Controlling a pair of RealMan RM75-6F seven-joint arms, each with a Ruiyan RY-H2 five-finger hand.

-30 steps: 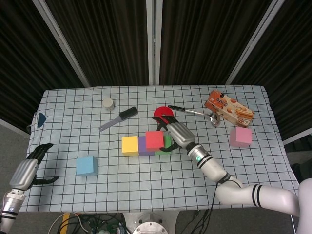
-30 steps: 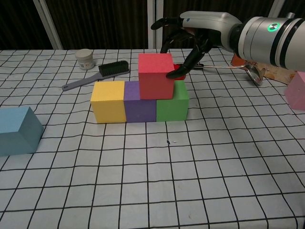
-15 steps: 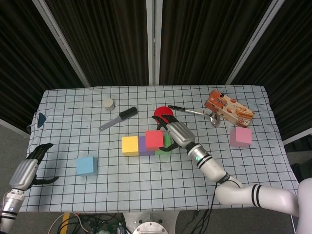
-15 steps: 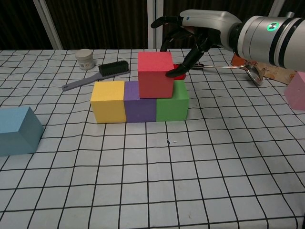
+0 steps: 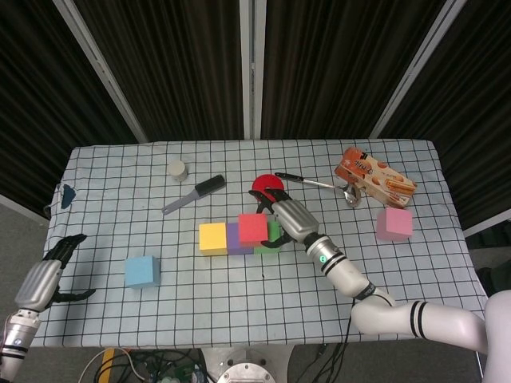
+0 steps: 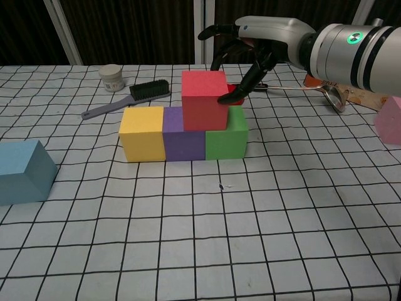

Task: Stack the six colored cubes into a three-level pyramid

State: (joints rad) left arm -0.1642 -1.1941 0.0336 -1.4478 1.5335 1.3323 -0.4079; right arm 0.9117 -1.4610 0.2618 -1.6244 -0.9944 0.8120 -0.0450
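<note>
Right hand point(image 6: 250, 47), fingers spread, touches the red cube point(image 6: 204, 99) straddling the purple cube point(image 6: 182, 135) and green cube point(image 6: 226, 133). Withdraw straight back without nudging it. Left hand point(image 5: 48, 275) rests loosely open, holding nothing, at the worktop's point(image 5: 239, 287) near-left corner.

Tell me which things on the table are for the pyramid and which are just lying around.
For the pyramid: yellow cube, purple cube, green cube, red cube touched by the right hand, blue cube, pink cube.

Lying about: brush, jar, ladle, snack box, red disc.
</note>
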